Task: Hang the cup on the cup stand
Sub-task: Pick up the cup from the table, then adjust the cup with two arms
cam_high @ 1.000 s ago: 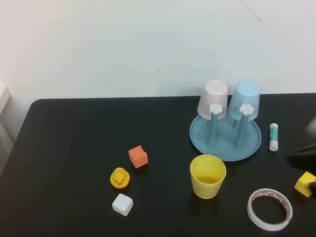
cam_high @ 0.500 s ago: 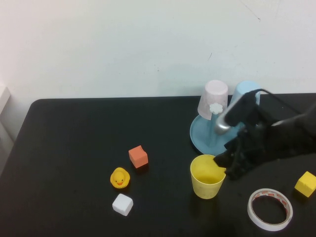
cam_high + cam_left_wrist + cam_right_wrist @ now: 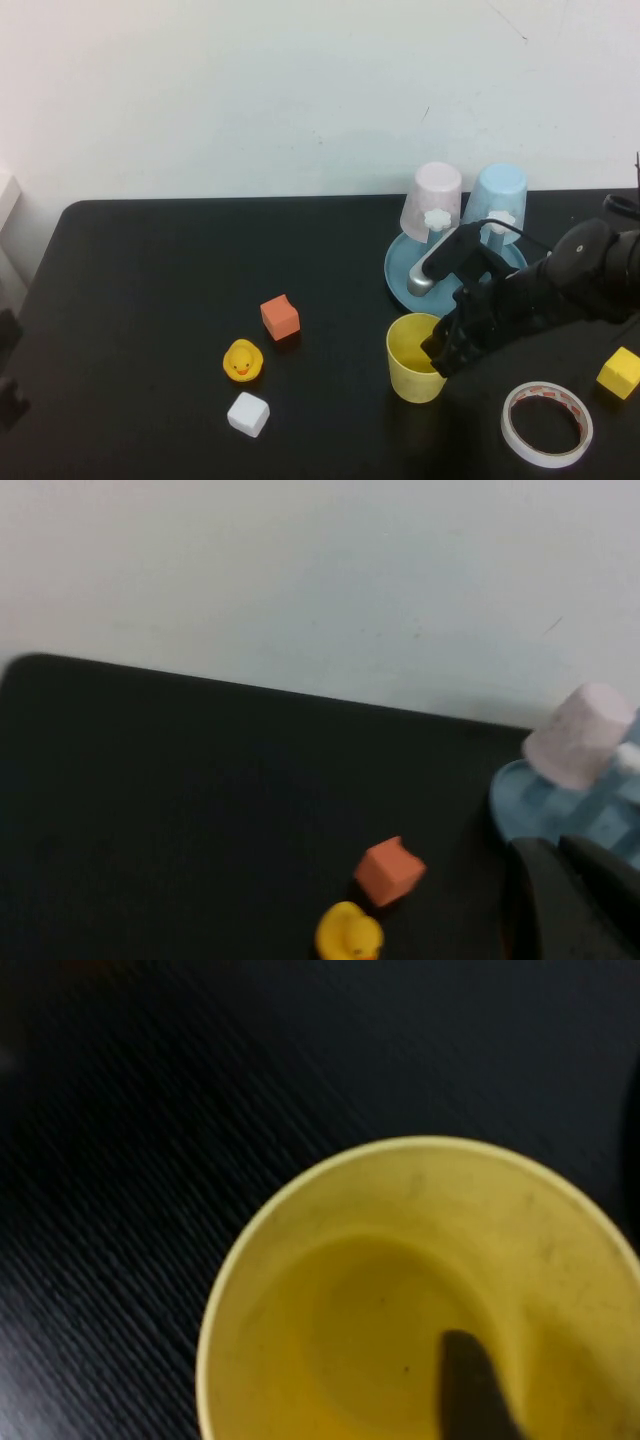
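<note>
High view: matte black table, white wall. Tapered yellow plastic cup upright, mouth up. My right gripper spread across its rim; my left gripper closed.

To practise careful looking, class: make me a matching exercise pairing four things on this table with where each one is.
1 yellow cup
2 pink cup
3 tape roll
4 right gripper

a upside down on a peg of the cup stand
b flat near the table's front edge
c at the yellow cup's rim
d upright in front of the stand

1-d, 2-a, 3-b, 4-c
</note>
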Action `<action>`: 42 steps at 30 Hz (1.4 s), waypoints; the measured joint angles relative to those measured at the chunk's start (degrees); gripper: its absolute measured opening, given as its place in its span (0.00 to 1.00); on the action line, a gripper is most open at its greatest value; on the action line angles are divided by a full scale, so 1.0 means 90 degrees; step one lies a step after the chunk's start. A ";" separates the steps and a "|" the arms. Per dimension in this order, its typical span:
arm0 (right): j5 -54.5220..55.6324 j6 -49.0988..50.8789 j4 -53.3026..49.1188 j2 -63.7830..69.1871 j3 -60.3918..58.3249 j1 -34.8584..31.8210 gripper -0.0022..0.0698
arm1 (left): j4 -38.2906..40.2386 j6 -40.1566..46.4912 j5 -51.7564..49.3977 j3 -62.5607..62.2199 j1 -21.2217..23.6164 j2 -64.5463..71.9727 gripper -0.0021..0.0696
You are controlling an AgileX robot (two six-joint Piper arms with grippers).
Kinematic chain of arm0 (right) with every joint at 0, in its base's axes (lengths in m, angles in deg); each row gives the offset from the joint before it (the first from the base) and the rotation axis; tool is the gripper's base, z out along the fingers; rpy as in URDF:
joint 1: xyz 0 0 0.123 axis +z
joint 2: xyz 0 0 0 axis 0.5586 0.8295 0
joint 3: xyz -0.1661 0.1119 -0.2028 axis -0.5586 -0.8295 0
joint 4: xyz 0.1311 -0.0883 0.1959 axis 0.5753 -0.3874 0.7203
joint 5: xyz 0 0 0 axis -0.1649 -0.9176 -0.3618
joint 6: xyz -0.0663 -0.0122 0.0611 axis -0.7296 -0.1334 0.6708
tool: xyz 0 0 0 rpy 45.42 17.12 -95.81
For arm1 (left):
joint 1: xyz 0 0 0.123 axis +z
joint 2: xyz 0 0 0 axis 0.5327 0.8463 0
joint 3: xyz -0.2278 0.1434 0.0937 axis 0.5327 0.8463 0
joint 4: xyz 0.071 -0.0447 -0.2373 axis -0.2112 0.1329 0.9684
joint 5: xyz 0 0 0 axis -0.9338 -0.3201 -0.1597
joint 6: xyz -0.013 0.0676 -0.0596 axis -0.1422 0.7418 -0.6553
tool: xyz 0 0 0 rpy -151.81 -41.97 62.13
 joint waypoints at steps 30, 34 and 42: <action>0.0946 -0.3078 0.3643 -0.3390 0.0194 0.1881 0.06 | 0.7009 -0.0859 -0.1838 0.0000 0.0000 0.0969 0.99; 0.0567 -0.4450 0.5172 -0.3378 0.0358 0.2136 0.06 | 0.7009 -0.1038 -0.2017 0.0000 0.0000 0.1217 0.99; -0.0119 -0.4537 0.5504 -0.3107 0.0585 0.2173 0.06 | 0.7009 -0.1458 -0.2031 0.0000 0.0000 0.1379 0.99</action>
